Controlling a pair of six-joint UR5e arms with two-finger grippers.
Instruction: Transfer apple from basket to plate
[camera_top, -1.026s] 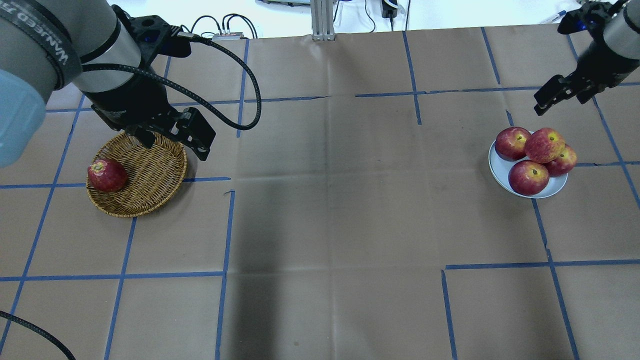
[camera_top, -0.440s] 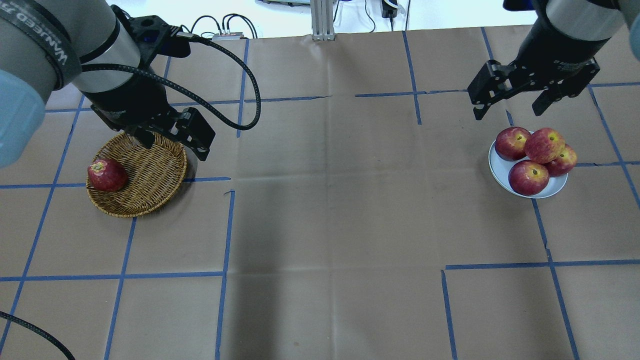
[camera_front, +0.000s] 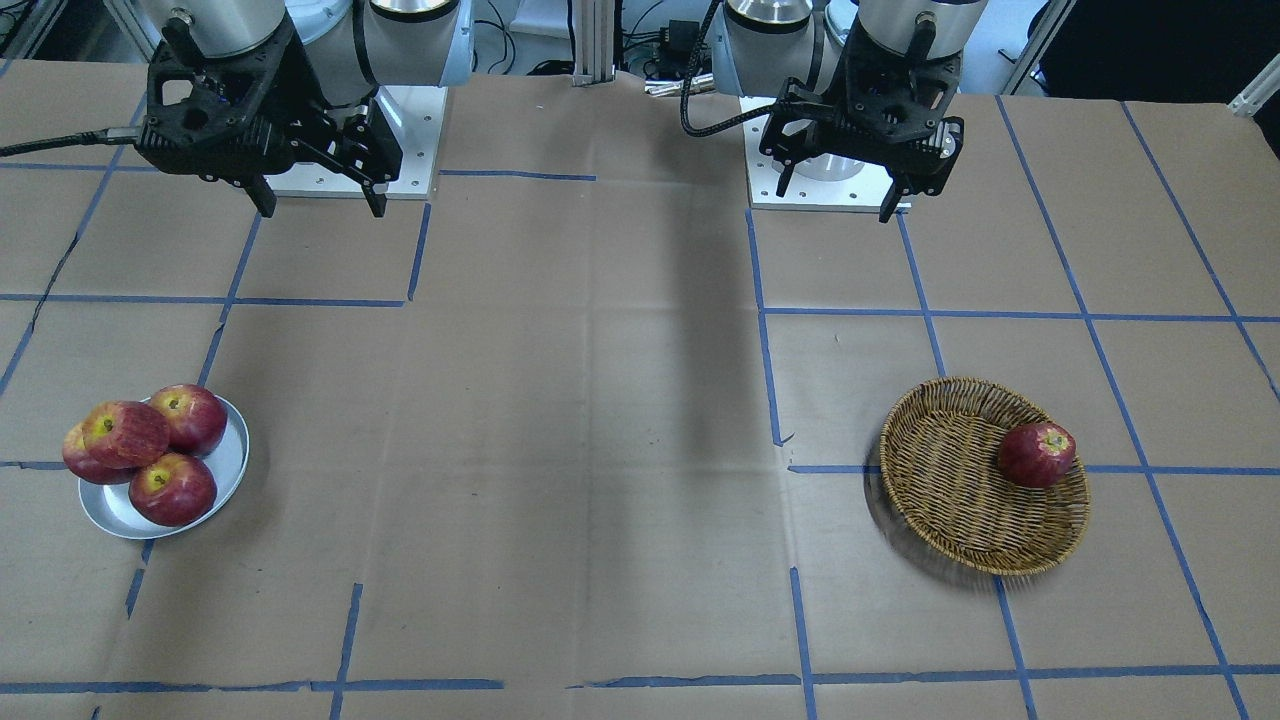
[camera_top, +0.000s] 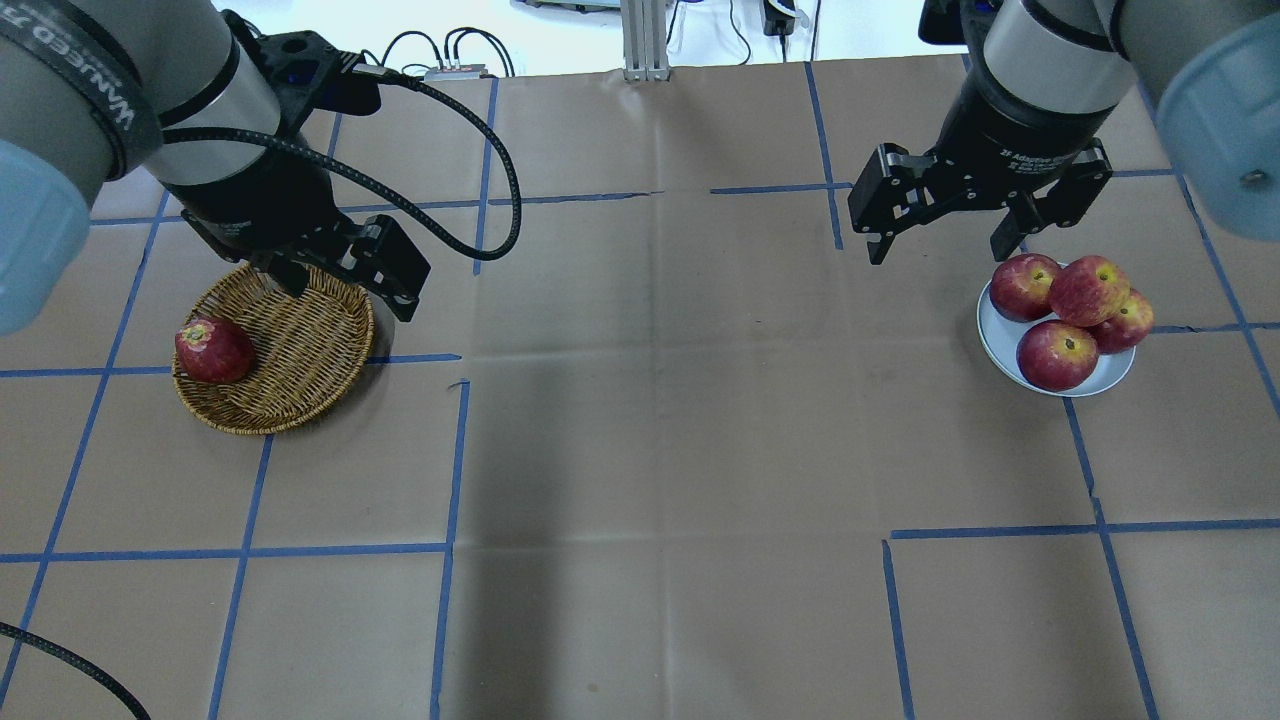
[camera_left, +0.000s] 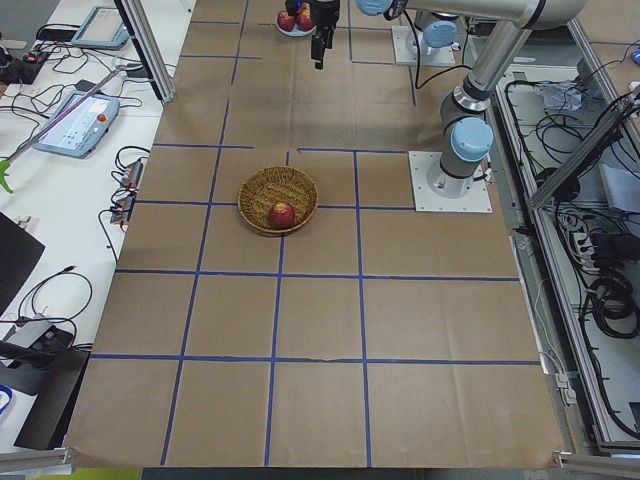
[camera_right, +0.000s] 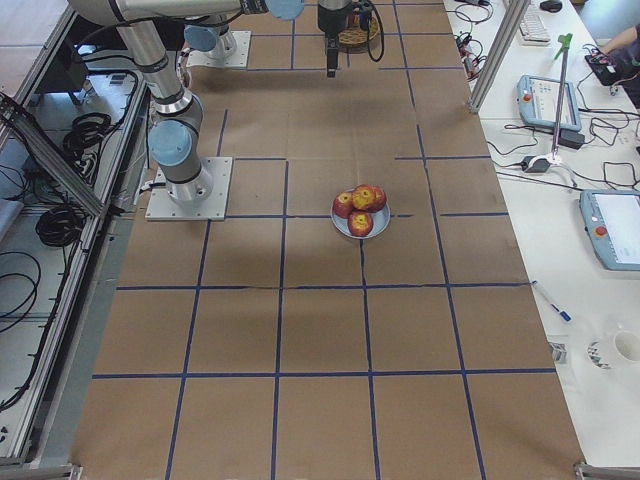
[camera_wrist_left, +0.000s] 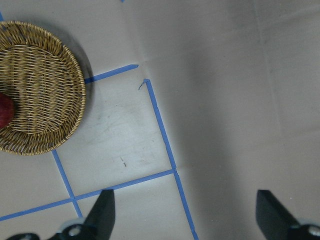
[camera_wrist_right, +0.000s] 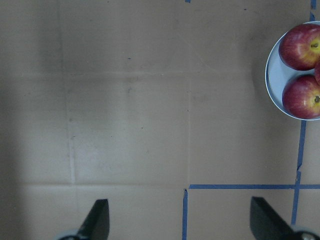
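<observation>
The apple (camera_top: 1088, 290), pinkish-red and streaked with a yellow stem patch, lies on top of three darker apples on the plate (camera_top: 990, 335); it also shows in the front view (camera_front: 125, 432). The wicker basket (camera_top: 300, 340) at the left holds one darker red apple (camera_top: 213, 350). My left gripper (camera_top: 352, 300) is open and empty, raised off to the right of the basket. My right gripper (camera_top: 937, 256) is open and empty, raised behind and to the left of the plate. In the right wrist view the plate (camera_wrist_right: 272, 75) sits at the upper right edge.
Brown paper with blue tape lines (camera_top: 450, 450) covers the table. An aluminium post (camera_top: 645, 40) and cables stand at the far edge. The two arm bases (camera_front: 830, 170) show at the top of the front view.
My right arm has swung left from the far right edge to behind the plate's left side, its wrist turned. The left arm, basket and apples have not moved.
</observation>
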